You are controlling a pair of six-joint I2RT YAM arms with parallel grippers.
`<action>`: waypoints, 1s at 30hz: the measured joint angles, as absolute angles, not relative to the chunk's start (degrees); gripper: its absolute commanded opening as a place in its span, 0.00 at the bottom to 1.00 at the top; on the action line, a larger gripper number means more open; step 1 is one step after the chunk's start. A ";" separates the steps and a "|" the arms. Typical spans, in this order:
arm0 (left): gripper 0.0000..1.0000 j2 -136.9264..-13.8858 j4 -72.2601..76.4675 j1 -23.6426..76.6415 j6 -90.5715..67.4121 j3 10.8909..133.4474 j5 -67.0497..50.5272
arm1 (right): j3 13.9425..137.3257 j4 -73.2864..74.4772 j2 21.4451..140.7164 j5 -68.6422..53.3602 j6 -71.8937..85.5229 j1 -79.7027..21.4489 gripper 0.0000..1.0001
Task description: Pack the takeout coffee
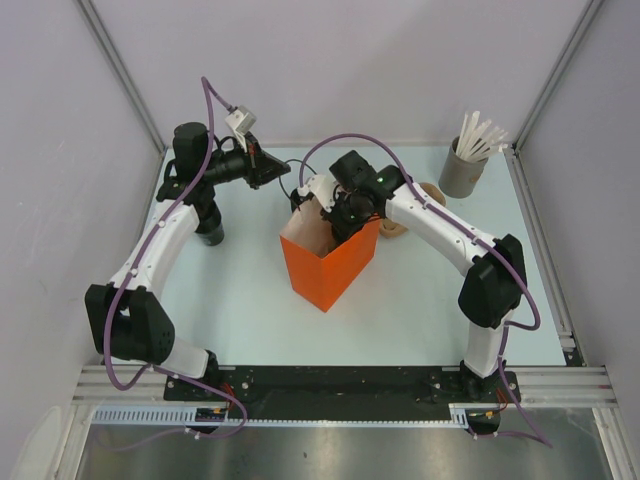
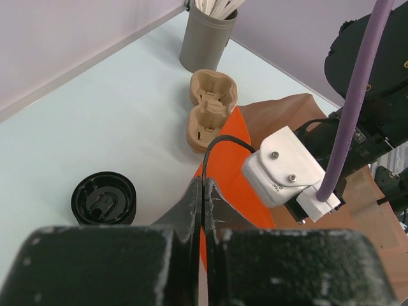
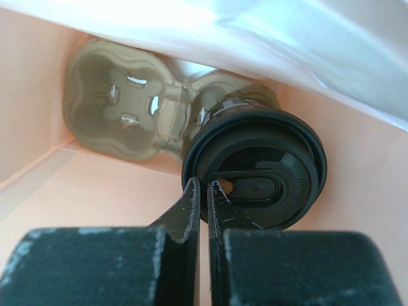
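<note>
Where the right wrist camera looks down into the orange bag (image 1: 330, 265), the takeout coffee (image 3: 255, 185) stands lidded in one pocket of a cardboard carrier (image 3: 108, 95) lying on the bag's floor; the pocket beside it is bare. The right end effector (image 3: 202, 191) is lowered inside the bag with its fingers drawn nearly together, only a thin slit between them, tips at the lid's near rim; whether they pinch that rim cannot be told. The right arm arches over the bag's open mouth. The left end effector (image 2: 202, 188) is pressed together on the bag's black cord handle, its arm reaching in from the left. On the worktop (image 1: 250, 300) sit a second carrier (image 2: 210, 108), a second cup with a black lid (image 2: 103, 199), and a grey tub (image 1: 462, 172) of white sticks.
</note>
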State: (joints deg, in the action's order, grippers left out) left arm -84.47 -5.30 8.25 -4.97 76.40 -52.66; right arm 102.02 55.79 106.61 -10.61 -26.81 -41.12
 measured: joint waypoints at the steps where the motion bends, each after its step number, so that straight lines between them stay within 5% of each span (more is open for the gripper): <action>1: 0.00 -84.47 -5.30 8.25 -4.99 76.40 -52.66 | 102.02 55.77 106.61 -10.72 -26.81 -41.12 0.00; 30: 0.00 -84.47 -5.30 8.25 -4.97 76.40 -52.62 | 101.60 55.72 106.61 -12.51 -26.81 -41.01 0.00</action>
